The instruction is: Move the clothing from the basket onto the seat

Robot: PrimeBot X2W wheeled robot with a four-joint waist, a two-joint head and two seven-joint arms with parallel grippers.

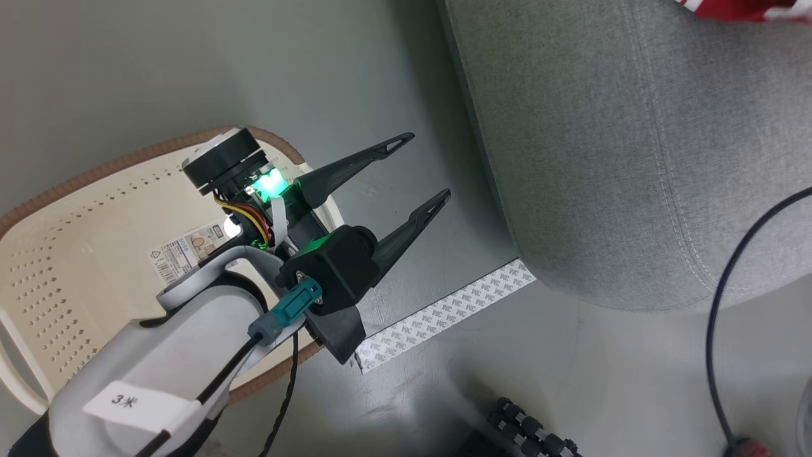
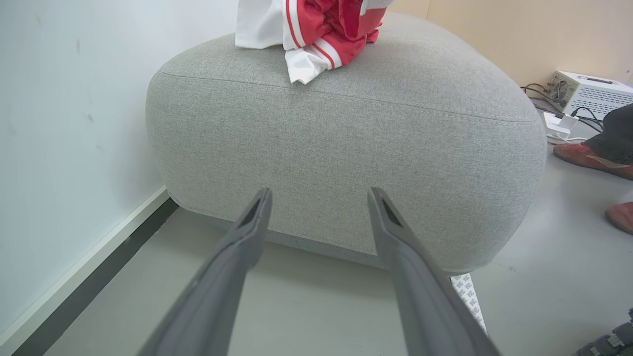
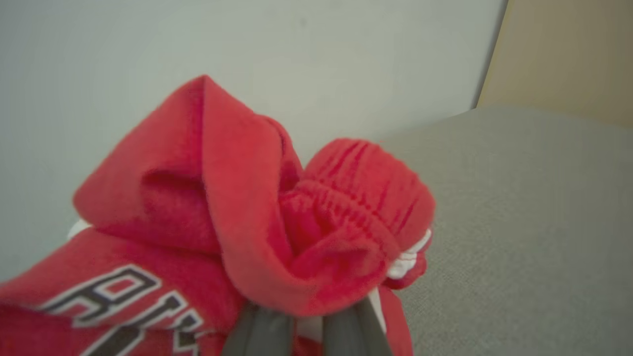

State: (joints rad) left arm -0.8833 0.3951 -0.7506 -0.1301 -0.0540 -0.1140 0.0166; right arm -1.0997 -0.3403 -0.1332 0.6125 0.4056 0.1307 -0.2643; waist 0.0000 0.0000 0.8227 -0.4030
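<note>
The basket [image 1: 70,254] stands on the floor [image 1: 571,381] nearest to the robot, and I see no clothing in the part of it that shows. Over its rim on the seat's side hang the left fingers [image 1: 361,162]. They are wide open, hold nothing and touch nothing, and they point across the floor at the side of the seat [image 1: 634,158].

Farther away, the clothing [image 2: 336,24] lies on top of the seat, at its far edge next to the wall [image 2: 74,99]. It is a bunched heap, so it has no clear long axis. The right fingers [image 3: 262,336] are at this heap, drawn close together with a fold of red fabric pinched between them and draped over their tips.

So the right arm is the nearer one by far. I judge that the next move needs only that these fingers let go, because the heap seems to rest on the seat already.
</note>
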